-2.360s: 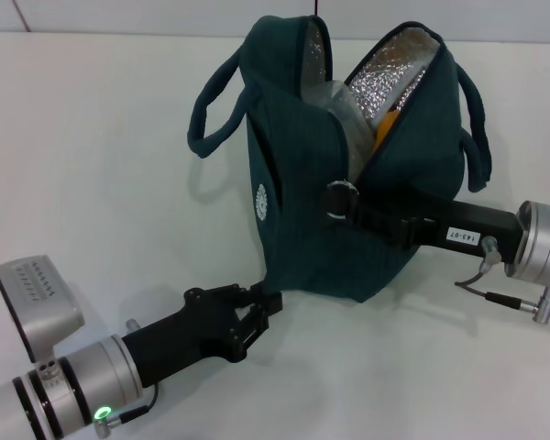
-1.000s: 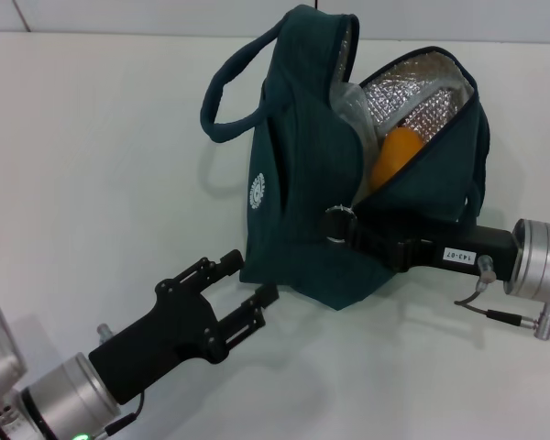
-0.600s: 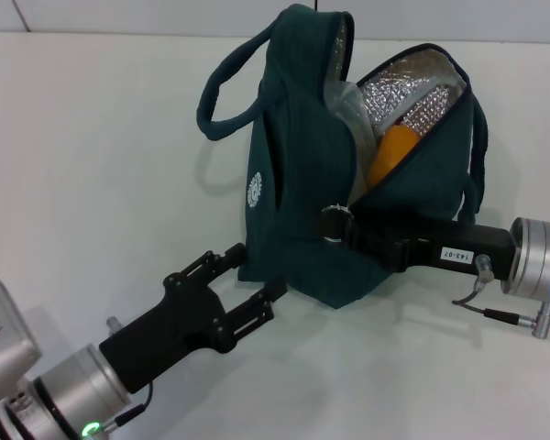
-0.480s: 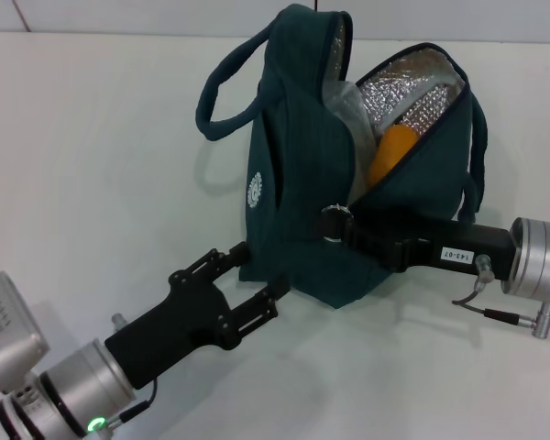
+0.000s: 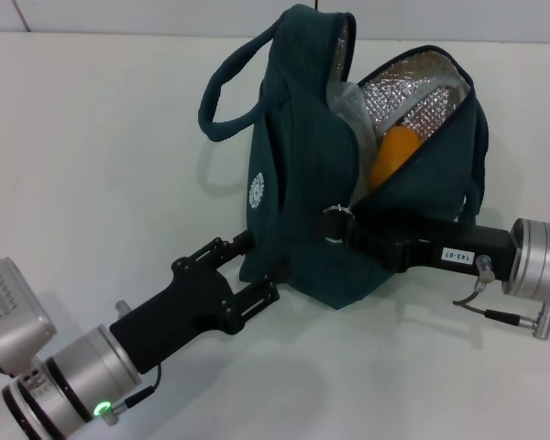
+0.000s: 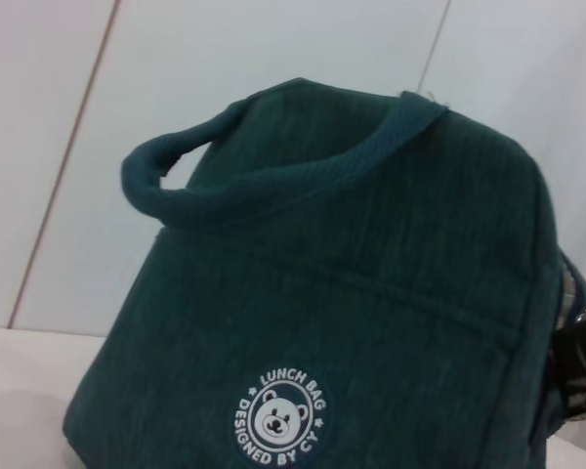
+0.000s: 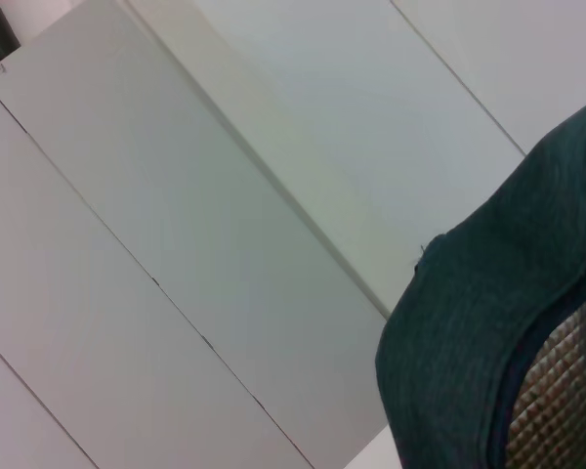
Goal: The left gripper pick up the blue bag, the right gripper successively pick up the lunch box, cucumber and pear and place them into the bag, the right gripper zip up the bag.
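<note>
Reaching in from my right, my right end effector (image 5: 341, 225) sits at the zipper's silver ring pull (image 5: 335, 223) on the near end of the blue bag (image 5: 298, 197); my fingers are hidden against the fabric, so I cannot tell whether they are clamped on the ring or only touching it. From that pull, the open zipper line climbs up and away from me along the bag's top edge toward its far end, and that is the direction I judge the closing pull must follow. Through the gaping mouth I see the foil lining (image 5: 408, 96), the pear (image 5: 389, 156) and a bit of clear plastic that is probably the lunch box (image 5: 353, 108); the cucumber is not visible. My left end effector (image 5: 258, 268) is low on the surface (image 5: 92, 137), fingers spread wide, straddling the bag's near bottom corner without gripping it. Being nearer that corner, my left arm is the one to brace the bag while my right draws the zipper.
</note>
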`<action>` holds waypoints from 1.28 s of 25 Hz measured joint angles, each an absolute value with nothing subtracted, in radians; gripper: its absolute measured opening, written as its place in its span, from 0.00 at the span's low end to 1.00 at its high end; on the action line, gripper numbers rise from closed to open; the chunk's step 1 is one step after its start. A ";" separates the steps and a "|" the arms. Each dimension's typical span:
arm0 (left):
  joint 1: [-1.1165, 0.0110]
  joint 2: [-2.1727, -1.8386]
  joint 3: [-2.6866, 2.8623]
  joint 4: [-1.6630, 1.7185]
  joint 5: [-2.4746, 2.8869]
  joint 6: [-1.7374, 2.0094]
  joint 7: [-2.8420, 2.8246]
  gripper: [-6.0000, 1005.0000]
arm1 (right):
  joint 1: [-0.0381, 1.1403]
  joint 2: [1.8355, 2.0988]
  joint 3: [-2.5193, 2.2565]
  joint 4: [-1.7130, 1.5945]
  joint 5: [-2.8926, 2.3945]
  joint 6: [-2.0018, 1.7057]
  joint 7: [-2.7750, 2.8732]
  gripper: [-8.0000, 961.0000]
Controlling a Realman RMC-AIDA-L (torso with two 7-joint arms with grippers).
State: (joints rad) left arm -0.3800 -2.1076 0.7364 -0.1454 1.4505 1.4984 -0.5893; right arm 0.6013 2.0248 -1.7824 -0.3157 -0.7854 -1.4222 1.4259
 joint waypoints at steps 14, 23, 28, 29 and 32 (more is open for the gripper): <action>-0.406 -2.108 0.741 -0.146 1.457 1.471 -0.604 0.62 | 0.601 2.025 -1.781 -0.320 -0.785 -1.420 1.425 0.02; -0.409 -2.106 0.742 -0.145 1.460 1.456 -0.601 0.53 | 0.600 2.023 -1.782 -0.317 -0.785 -1.420 1.424 0.02; -0.414 -2.106 0.741 -0.145 1.459 1.429 -0.600 0.39 | 0.596 2.023 -1.782 -0.320 -0.785 -1.424 1.424 0.02; -0.415 -2.106 0.742 -0.145 1.460 1.427 -0.600 0.36 | 0.596 2.023 -1.782 -0.320 -0.785 -1.425 1.424 0.02; -0.417 -2.106 0.744 -0.143 1.461 1.422 -0.599 0.27 | 0.598 2.023 -1.782 -0.319 -0.785 -1.428 1.431 0.02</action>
State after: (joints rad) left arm -0.4169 -2.1061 0.7442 -0.1428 1.4611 1.4219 -0.5992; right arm 0.5981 2.0230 -1.7821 -0.3194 -0.7850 -1.4279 1.4307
